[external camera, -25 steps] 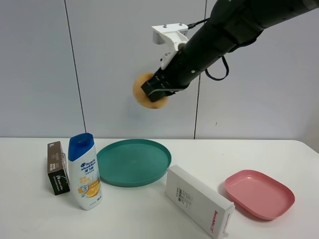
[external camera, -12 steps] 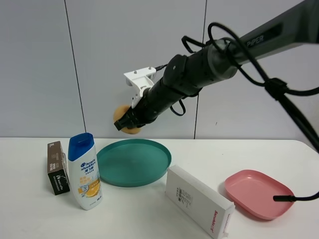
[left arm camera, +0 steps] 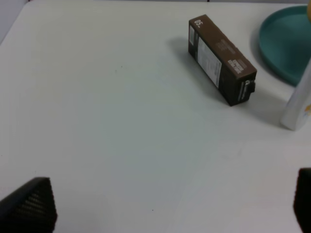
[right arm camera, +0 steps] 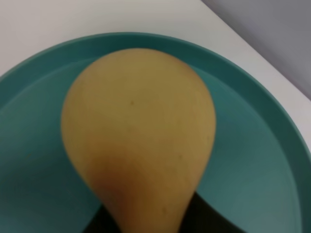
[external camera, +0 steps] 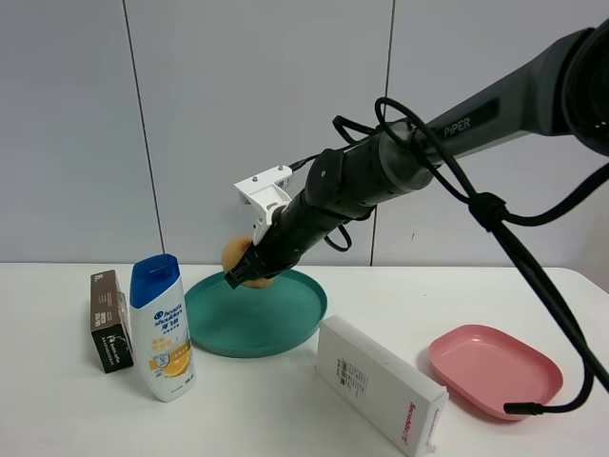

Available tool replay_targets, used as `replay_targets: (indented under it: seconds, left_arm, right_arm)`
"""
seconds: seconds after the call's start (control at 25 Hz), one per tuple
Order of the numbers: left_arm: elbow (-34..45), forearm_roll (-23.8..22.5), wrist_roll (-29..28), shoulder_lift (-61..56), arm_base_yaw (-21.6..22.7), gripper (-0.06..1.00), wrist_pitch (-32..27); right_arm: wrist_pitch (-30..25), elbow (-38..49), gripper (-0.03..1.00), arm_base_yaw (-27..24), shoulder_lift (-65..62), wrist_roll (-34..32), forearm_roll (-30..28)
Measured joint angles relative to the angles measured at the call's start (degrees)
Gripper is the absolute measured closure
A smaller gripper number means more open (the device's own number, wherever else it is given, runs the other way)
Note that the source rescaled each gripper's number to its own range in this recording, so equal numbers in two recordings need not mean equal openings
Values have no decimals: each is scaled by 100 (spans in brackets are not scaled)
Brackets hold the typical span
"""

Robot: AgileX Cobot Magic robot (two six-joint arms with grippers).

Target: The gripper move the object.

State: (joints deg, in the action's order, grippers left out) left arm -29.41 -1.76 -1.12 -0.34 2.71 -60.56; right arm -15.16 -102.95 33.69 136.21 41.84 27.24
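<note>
The object is an orange-tan fruit (external camera: 236, 258), held just above the back left part of a teal plate (external camera: 285, 324). My right gripper (external camera: 249, 270), a black claw with a white bracket, is shut on it and reaches in from the right. In the right wrist view the fruit (right arm camera: 138, 136) fills the frame, with the teal plate (right arm camera: 252, 160) right beneath it. Whether it touches the plate I cannot tell. My left gripper (left arm camera: 165, 201) is open and empty over bare white table; only its dark fingertips (left arm camera: 29, 206) show.
A white and blue shampoo bottle (external camera: 162, 328) and a brown box (external camera: 109, 322) stand left of the teal plate. A white box (external camera: 379, 381) lies at front centre and a pink plate (external camera: 495, 369) at right. The left wrist view shows the brown box (left arm camera: 221, 58).
My right arm has come down and to the left with the fruit, from high in front of the wall to just over the teal plate. The other things have not moved.
</note>
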Motion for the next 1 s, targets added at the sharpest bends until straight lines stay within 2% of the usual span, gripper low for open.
replay_targets:
  seconds: [0.08,0.16,0.32,0.4,0.52,0.72,1.0]
  left_arm:
    - [0,0,0,0,0,-6,0]
    - [0,0,0,0,0,-6,0]
    - [0,0,0,0,0,-6,0]
    - [0,0,0,0,0,-6,0]
    - [0,0,0,0,0,-6,0]
    - [0,0,0,0,0,-6,0]
    - [0,0,0,0,0,-6,0]
  right_arm:
    - [6,0,86,0,43,0,0]
    - [61,0,71,0,58,-7,-7]
    - [532,-13,18,0,58,-495,153]
    - [634,-12,5,0,58,-647,207]
    - [645,-12,-1,0,58,-721,214]
    - [552,-12,-3,0,58,-721,216]
    - [-820,-12,-3,0,-623,-760,216]
